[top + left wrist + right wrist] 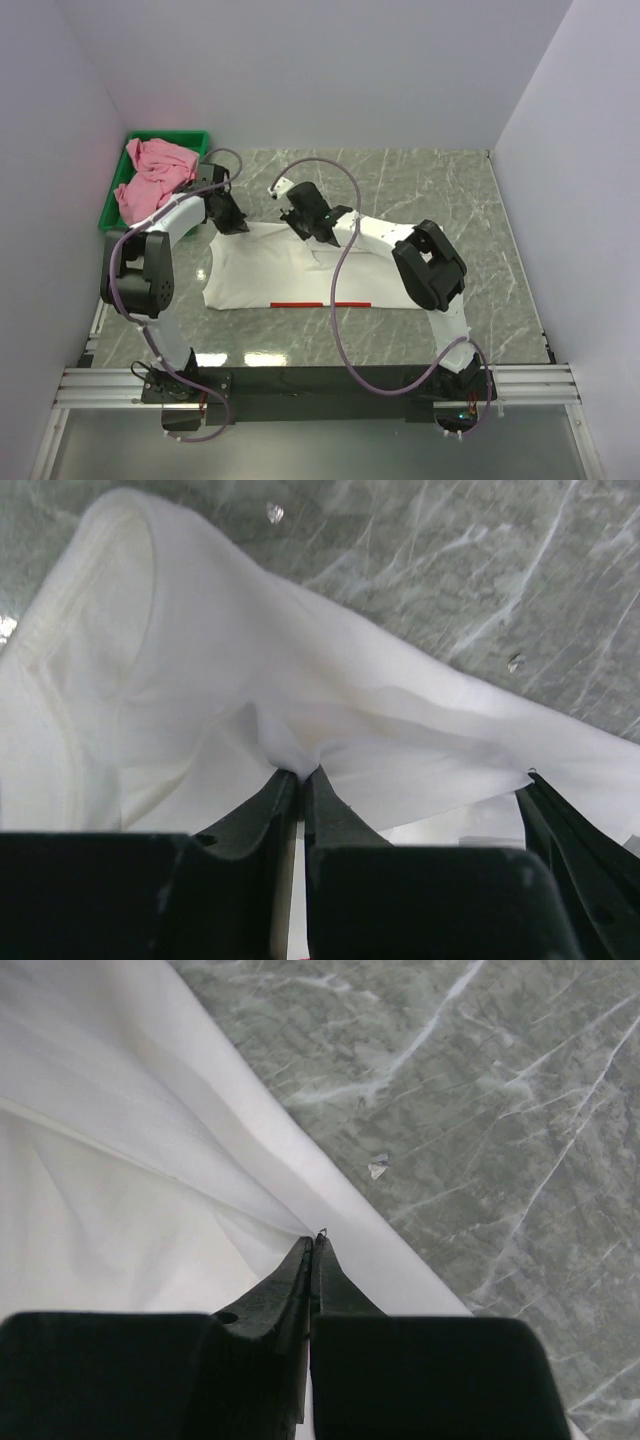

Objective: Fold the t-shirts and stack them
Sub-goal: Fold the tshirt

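Note:
The white t-shirt [300, 275] lies partly folded on the marble table, a red strip of its print showing at its near edge. My left gripper [232, 222] is shut on a pinch of its far left edge, seen in the left wrist view [300, 772]. My right gripper [312, 232] is shut on its far edge near the middle, seen in the right wrist view [315, 1240]. White fabric [120, 1160] is drawn up to the pinch. The pink t-shirt [152, 177] lies crumpled in the green tray [112, 205] at the far left.
White walls close in the table on the left, back and right. Bare marble [430, 185] shows beyond the shirt and to the right. Cables loop over both arms. The right arm's elbow [430, 262] rests over the shirt's right end.

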